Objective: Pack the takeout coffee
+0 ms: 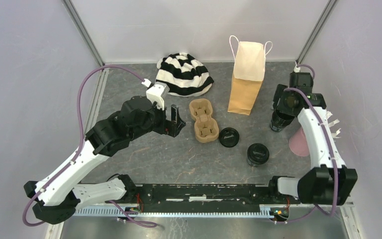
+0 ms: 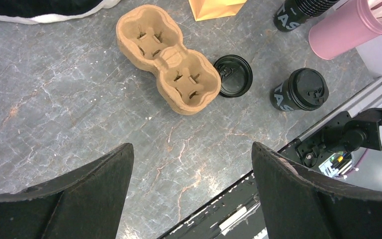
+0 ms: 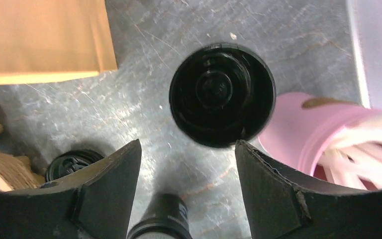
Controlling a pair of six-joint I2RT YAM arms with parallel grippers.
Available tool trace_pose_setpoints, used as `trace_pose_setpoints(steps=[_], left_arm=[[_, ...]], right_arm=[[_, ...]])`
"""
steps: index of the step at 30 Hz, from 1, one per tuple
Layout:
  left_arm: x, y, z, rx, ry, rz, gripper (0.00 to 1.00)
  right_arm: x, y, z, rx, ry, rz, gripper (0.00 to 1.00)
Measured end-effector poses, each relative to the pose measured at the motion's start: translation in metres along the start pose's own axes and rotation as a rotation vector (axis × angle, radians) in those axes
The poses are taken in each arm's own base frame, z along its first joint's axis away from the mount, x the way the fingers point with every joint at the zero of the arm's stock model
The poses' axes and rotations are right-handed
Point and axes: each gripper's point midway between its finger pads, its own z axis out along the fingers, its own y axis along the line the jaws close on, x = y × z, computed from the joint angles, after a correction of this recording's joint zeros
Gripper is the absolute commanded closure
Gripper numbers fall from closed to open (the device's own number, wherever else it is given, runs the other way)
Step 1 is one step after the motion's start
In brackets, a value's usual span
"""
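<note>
The lidded black coffee cup (image 1: 257, 154) stands upright on the grey table (image 1: 179, 164), right of the middle and toward the near edge, with nothing touching it. A loose black lid (image 1: 229, 137) lies flat between that cup and the brown cardboard 2-cup carrier (image 1: 203, 121), just beside the carrier's near end. Both of the carrier's wells hold nothing.

The right gripper (image 3: 188, 144) hangs over a stack of open-topped black cups (image 3: 222, 94) near the right edge. Its jaws are spread apart, with nothing between them. A pink cup (image 1: 298, 142) holding white sticks (image 1: 333, 124) stands just beside the stack. The left gripper (image 2: 191, 147) hovers left of the carrier, jaws wide and holding nothing.

Toward the far edge a brown paper bag (image 1: 245, 84) stands upright, and a black-and-white striped beanie (image 1: 183, 74) lies to its left.
</note>
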Motion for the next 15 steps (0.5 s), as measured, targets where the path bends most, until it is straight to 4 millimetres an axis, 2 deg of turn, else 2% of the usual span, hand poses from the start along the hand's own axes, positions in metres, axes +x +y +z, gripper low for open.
trace_pose_setpoints(steps=[3,8,15], left_arm=[[-0.002,0.001,0.004,-0.002,0.012,0.007,0.06],[-0.002,0.009,0.01,-0.017,0.032,0.003,0.06],[-0.004,0.024,0.018,-0.019,0.056,-0.024,0.06]], right_arm=[[-0.01,-0.008,0.025,-0.063,0.016,0.051,0.32],[-0.016,-0.008,0.052,-0.2,0.031,0.112,0.42],[-0.007,-0.004,0.071,-0.34,0.065,0.177,0.58]])
